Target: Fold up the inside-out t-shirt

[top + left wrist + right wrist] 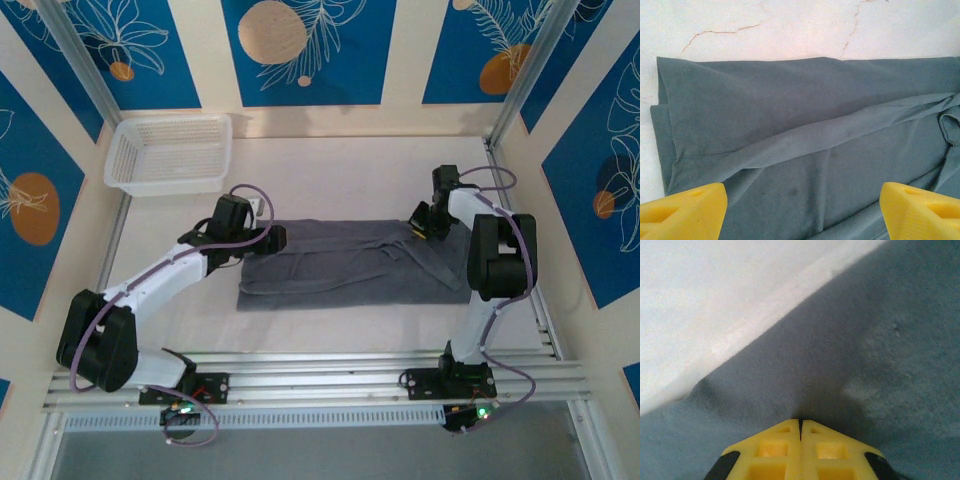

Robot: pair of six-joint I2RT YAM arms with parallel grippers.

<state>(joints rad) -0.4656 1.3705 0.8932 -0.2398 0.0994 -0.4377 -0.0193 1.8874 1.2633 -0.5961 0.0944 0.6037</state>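
While left pincer (pixel 800 202) hovers spread above the t-shirt (pixel 340 262), right pincer (pixel 800 422) sits clenched on its fabric; table (pixel 340 175) underneath.

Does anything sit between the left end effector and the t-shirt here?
Nothing visible does. The open left end effector hovers right over bare t-shirt fabric; the white basket sits apart, farther back on the left.

Around me the walls (pixel 300 50) are cream with big blue panels (pixel 70 40), drawn over with white leaves and orange discs. Slanting metal posts (pixel 85 65) frame the far corners. My tabletop (pixel 350 170) is pale, evenly lit and finely cracked (pixel 725 32). A white mesh basket (pixel 168 155) sits in its far left corner, and aluminium rails (pixel 330 375) run along the near edge.
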